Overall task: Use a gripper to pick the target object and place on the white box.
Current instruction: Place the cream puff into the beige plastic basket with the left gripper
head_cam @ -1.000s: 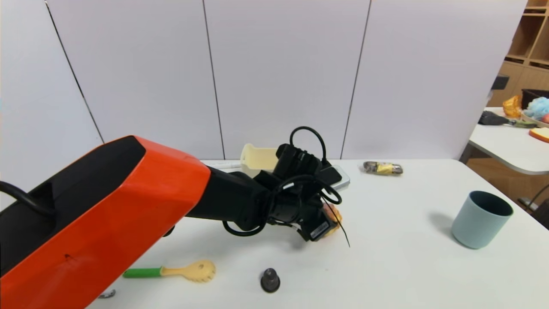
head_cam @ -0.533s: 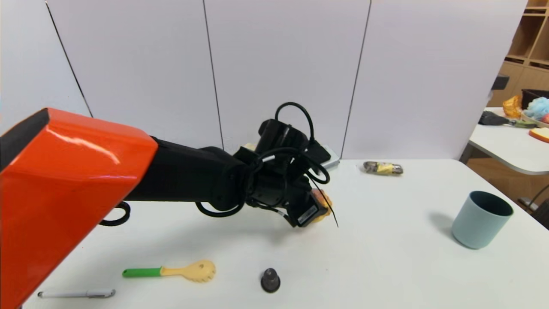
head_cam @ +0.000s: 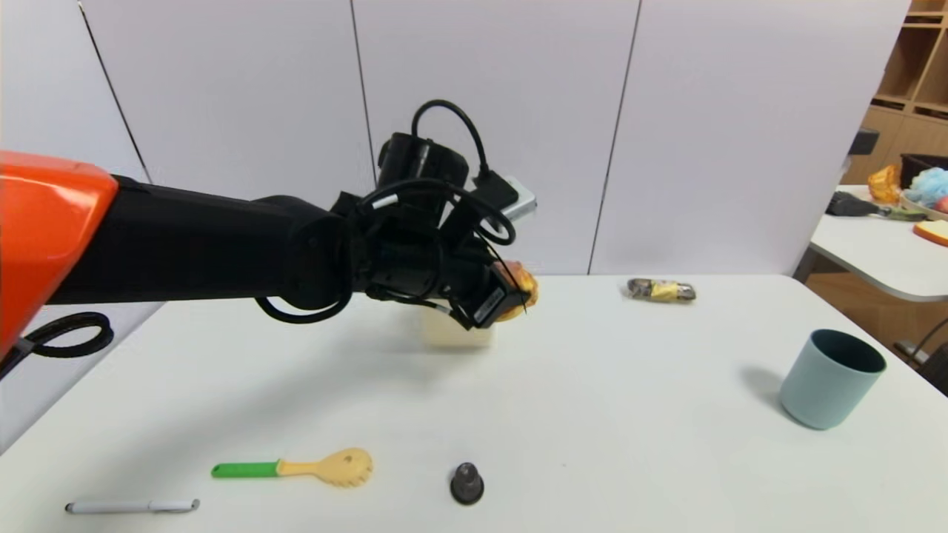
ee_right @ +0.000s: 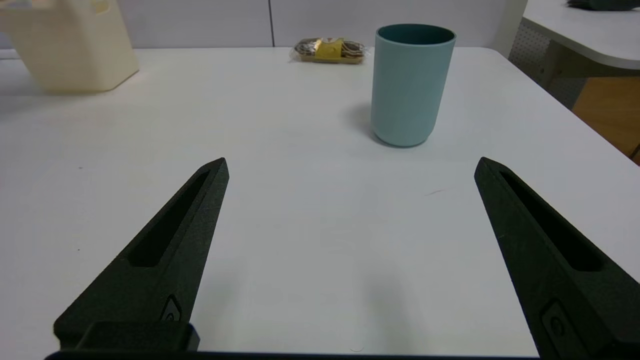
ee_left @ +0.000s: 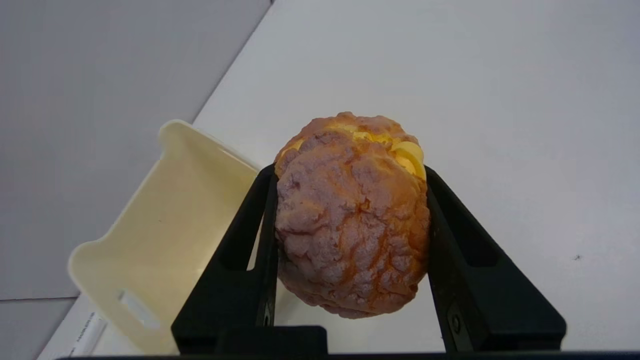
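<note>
on the near edge of the white table (head_cam: 652,414), well below the raised fingers, lie a white pen (head_cam: 132,507), a green-handled pasta spoon (head_cam: 296,467) and a small dark grey knob (head_cam: 466,483). the right gripper (ee_right: 350,170) hovers low over the table with its two dark fingers spread wide and nothing between them; a grey-blue cup (ee_right: 411,85) stands beyond its fingertips. higher and farther out, the left gripper (head_cam: 511,292) is lifted clear of the table, its fingers (ee_left: 250,235) clamped on both sides of the golden-brown cream puff (ee_left: 352,212), which sticks out past the fingertips. the white box (ee_left: 165,235) sits on the table just below and to one side of those fingers, its open top not yet under the puff. farther beyond the fingertips, near the wall, lies a yellow-banded wrapped bar (head_cam: 661,289).
</note>
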Controlling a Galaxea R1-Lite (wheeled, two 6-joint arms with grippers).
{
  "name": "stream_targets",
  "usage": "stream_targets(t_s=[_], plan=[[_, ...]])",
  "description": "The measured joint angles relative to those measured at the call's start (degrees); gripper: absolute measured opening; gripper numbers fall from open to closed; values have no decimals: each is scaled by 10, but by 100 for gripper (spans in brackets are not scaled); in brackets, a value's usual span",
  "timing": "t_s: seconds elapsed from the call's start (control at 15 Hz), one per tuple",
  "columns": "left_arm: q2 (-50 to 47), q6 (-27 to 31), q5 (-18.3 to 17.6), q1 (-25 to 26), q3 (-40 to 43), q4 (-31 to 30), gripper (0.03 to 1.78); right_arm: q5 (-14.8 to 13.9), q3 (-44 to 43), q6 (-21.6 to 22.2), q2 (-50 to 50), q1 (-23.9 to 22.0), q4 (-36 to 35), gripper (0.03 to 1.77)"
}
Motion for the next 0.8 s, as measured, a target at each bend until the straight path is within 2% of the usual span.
stream_targets(t_s=[0.33,0.8], plan=[[5,11,0,47,-52,1,84,0,0,0,0,0,0,170],[72,11,-2,90,-113,-1,84,0,0,0,0,0,0,170]])
